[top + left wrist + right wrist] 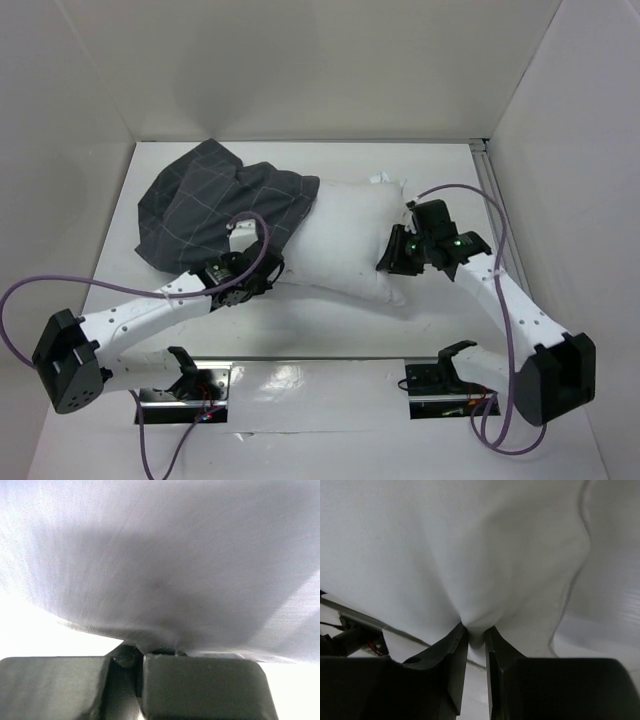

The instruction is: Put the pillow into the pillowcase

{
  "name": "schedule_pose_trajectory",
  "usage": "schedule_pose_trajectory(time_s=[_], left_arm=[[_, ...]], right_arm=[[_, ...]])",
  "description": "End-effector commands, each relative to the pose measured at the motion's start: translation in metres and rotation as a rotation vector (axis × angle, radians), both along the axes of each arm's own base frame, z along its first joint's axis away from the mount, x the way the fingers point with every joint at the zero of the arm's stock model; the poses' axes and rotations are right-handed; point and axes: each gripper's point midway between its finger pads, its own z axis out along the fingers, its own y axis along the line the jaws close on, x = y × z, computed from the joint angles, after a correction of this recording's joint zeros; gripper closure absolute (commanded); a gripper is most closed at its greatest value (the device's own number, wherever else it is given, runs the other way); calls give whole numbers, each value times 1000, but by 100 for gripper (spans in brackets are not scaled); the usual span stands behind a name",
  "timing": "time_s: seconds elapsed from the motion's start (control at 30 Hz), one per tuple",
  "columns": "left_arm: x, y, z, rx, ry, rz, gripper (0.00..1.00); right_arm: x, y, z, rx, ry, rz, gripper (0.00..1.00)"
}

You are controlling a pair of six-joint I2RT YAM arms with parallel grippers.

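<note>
White counter [330, 320] carries the pillow [350, 235] lying crosswise at its centre, left end covered by the crumpled charcoal, grid-lined pillowcase [200, 205], the rest bare. The right fingers [455, 652] clamp a fold of white cloth at the pillow's right end. The left fingers [200, 680] are pressed together at its near edge, beside the pillowcase's hem, with blurred cloth above them.
</note>
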Motion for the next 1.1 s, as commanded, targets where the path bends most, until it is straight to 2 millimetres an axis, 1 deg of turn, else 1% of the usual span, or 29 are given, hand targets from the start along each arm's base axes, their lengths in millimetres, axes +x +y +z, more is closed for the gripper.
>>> schedule_pose_trajectory(time_s=[0.0,0.03,0.07,0.1,0.13,0.17,0.2,0.23,0.27,0.3,0.33,0.37,0.43,0.5,0.53,0.57,0.6,0.63,0.7,0.73,0.77,0.8,0.87,0.9,0.93,0.97,1.0,1.03,1.07], left_arm=[[11,-47,62,-115,-89,-145,100],[14,-60,71,-125,-103,-194,100],[17,-76,80,-144,-112,-233,100],[22,-113,99,-186,-114,-307,100],[25,-132,110,-181,-125,-370,100],[27,-153,125,-190,-144,-423,100],[20,-183,143,-211,-164,-516,100],[23,-204,200,-260,-244,-559,100],[27,-222,204,-214,-251,-616,100],[23,-234,227,-238,-278,-662,100],[17,-245,283,-329,-361,-703,100],[16,-248,289,-322,-363,-734,100],[15,-245,315,-351,-415,-733,100],[17,-235,320,-333,-438,-714,100],[20,-223,326,-334,-446,-694,100],[22,-216,324,-330,-433,-676,100],[19,-212,325,-337,-425,-669,100],[16,-195,335,-348,-427,-648,100],[5,-180,354,-374,-457,-622,100],[1,-174,362,-394,-466,-615,100],[-6,-163,373,-407,-480,-613,100],[-8,-160,377,-416,-479,-608,100],[0,-145,384,-419,-484,-581,100],[9,-144,379,-407,-474,-577,100],[21,-145,367,-382,-447,-572,100],[43,-138,356,-376,-423,-539,100],[61,-141,337,-344,-397,-535,100],[84,-148,309,-310,-342,-526,100],[101,-150,296,-296,-318,-518,100]], right_arm=[[24,49,6,212,-40,98,78],[31,74,30,348,-87,149,88],[37,83,42,409,-110,149,97],[45,93,59,480,-126,130,100],[58,98,87,518,-210,131,100],[70,101,106,538,-267,125,100],[78,102,121,544,-303,122,100],[89,104,151,545,-373,135,100],[99,96,154,509,-379,92,100],[101,94,163,494,-403,88,100],[106,88,169,469,-429,82,100],[109,81,169,450,-429,62,100],[108,68,179,426,-460,29,100],[101,55,170,391,-440,-5,100],[97,46,170,371,-450,-19,100],[85,39,183,344,-509,1,100],[78,22,171,254,-487,-45,100],[72,11,170,202,-502,-63,100],[55,-21,182,78,-579,-113,100],[38,-28,170,36,-518,-109,100],[26,-32,171,24,-506,-102,100],[11,-35,157,0,-423,-92,100],[-8,-34,148,3,-351,-60,100],[-17,-30,146,32,-307,-54,100],[-28,-29,135,32,-245,-34,100],[-32,-26,131,42,-216,-17,100],[-32,-22,116,47,-155,-16,100],[-31,-22,106,38,-124,-16,100],[-26,-20,99,32,-105,-16,100]])
